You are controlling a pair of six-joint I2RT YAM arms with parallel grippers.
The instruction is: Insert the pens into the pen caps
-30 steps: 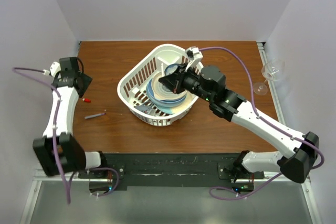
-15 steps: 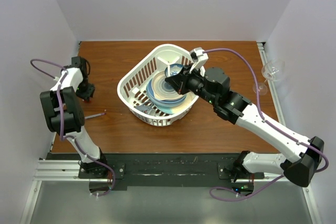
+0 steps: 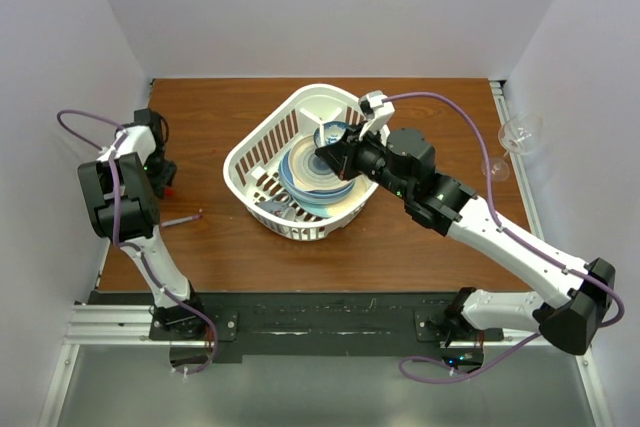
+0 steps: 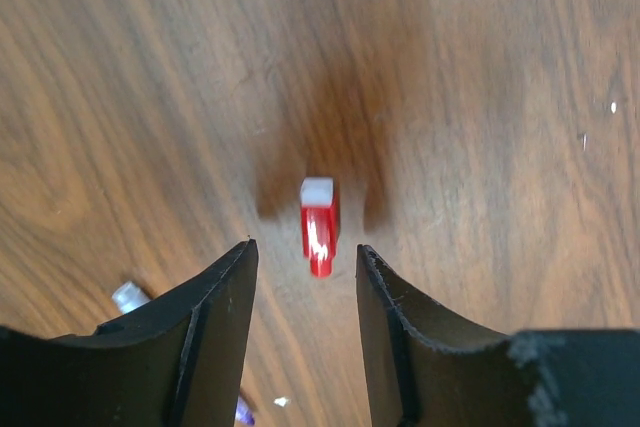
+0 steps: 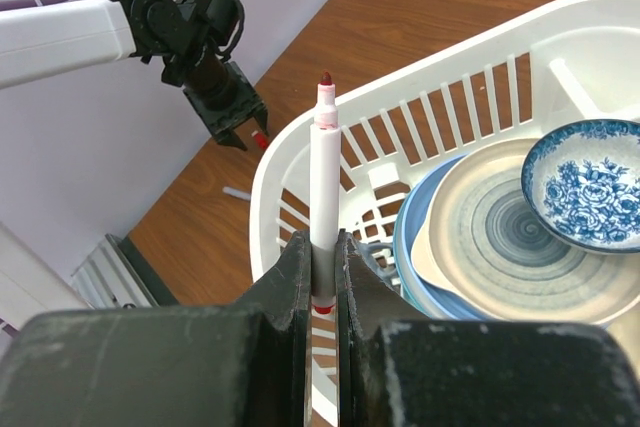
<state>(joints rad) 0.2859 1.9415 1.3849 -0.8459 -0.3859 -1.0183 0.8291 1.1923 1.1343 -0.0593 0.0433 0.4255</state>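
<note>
a: where is the red cap (image 4: pixel 319 227) to be found?

b: it is seen lying flat on the bench (image 4: pixel 480 67), well apart from the basket (image 3: pixel 300 97), on its left-arm side. it is straddled by the left pincer (image 4: pixel 306 250), whose jaws are held apart with nothing gripped.

a: and the white pen (image 5: pixel 322 177)?

b: it is clenched upright in the right pincer (image 5: pixel 322 247), red tip up, over the basket.

a: what could go wrong?

b: the cap is judged short and slick. if the jaws are closed off-centre, it could be squirted out or tipped, and its mouth could be left turned away from the pen. a loose pen (image 3: pixel 182 218), also on the basket's left-arm side, could be brushed by the lowered fingers.

a: what differs from a second ago?

b: the left arm, then held higher, has been lowered, and its pincer has been brought over the cap, which was then left exposed beside it. the right arm has been shifted only slightly over the basket.
</note>
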